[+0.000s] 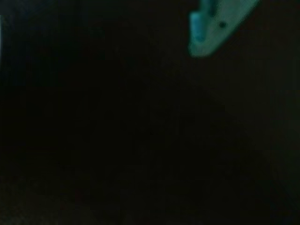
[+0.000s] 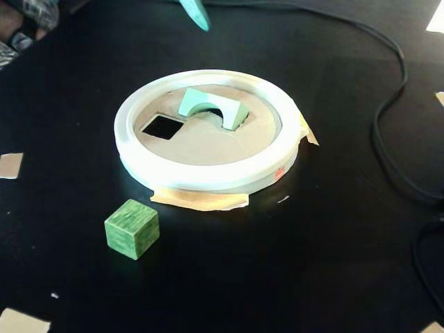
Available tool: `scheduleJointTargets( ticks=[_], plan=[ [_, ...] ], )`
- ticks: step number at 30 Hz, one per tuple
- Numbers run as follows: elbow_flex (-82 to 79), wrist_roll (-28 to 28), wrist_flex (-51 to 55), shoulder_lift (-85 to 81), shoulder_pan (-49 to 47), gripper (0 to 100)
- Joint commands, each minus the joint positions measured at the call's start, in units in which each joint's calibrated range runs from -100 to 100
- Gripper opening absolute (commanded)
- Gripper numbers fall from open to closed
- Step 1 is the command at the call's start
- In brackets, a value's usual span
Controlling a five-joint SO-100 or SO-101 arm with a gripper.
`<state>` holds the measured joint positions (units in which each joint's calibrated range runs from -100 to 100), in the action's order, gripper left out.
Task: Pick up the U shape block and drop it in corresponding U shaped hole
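U shape block [image 2: 211, 107] rests on cardboard disc [image 2: 208, 142], black table [image 2: 291, 257] around.

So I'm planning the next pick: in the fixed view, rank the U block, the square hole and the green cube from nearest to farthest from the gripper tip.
1. U shape block, on the disc, just below the gripper tip.
2. Square hole, left on the disc.
3. Green cube, on the table in front of the ring.

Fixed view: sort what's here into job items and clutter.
Job:
U shape block, standing tilted on the cardboard disc
U shaped hole, mostly hidden by the block
fingers, one tip showing

Lying about:
green cube
square cutout
black cable
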<state>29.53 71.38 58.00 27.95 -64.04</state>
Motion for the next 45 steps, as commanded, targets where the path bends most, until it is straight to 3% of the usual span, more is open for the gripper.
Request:
scheduleJointTargets(
  ticks=[1,17,36,45],
  plan=[
    [4.5,0.5,-3.7,1.4,1.1,100],
    [4.5,-3.6,-3.7,12.5,10.4,100],
    [4.3,-3.5,-3.5,16.4,7.4,100],
    [8.5,-3.6,-3.5,9.1,5.2,100]
  ],
)
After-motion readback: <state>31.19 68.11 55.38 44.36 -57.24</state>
